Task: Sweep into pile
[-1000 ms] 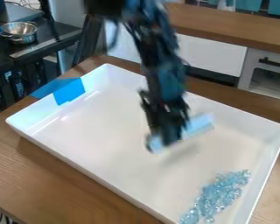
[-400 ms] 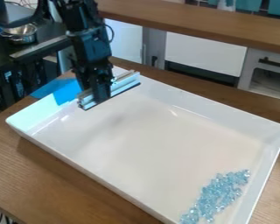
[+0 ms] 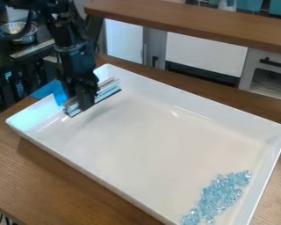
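The black gripper (image 3: 86, 102) hangs over the far-left end of the white tray (image 3: 143, 136), shut on a pale metal bar that serves as a sweeper (image 3: 109, 87). The bar sticks out on both sides of the fingers, its lower edge dark. Many clear light-blue beads (image 3: 216, 197) lie in a narrow, slanting heap at the tray's near right end, well apart from the gripper.
Blue tape (image 3: 59, 95) covers part of the tray's left wall. Raised walls run all round the tray, which rests on a wooden table (image 3: 66, 184). Behind it stand a wooden counter (image 3: 196, 24) and, at the upper left, a metal bowl (image 3: 18, 30).
From over the tray's middle, the gripper has travelled with the bar to the far left, then slightly farther left and lower. The beads look the same.
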Action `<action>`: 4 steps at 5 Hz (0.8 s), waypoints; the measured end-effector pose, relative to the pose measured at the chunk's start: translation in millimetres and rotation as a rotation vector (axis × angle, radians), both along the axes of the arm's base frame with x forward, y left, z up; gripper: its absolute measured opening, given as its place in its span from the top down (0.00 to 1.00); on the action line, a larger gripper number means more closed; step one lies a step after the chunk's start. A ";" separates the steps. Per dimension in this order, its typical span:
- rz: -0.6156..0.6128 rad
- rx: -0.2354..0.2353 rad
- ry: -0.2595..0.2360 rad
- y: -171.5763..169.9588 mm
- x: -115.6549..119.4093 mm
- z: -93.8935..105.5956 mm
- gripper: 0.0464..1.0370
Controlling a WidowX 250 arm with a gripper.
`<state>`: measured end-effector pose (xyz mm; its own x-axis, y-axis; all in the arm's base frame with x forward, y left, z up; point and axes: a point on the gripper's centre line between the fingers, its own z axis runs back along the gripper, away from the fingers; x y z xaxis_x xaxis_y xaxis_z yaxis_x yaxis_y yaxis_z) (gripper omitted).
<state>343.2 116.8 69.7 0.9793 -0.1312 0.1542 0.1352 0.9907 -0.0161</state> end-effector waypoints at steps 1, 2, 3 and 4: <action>0.024 0.048 -0.002 13.9 -3.7 -13.4 0.67; 0.029 0.065 0.009 16.0 -8.3 -18.6 0.58; 0.020 0.037 0.045 11.3 -12.8 -16.9 0.26; 0.026 0.005 0.016 10.0 -6.0 14.3 0.05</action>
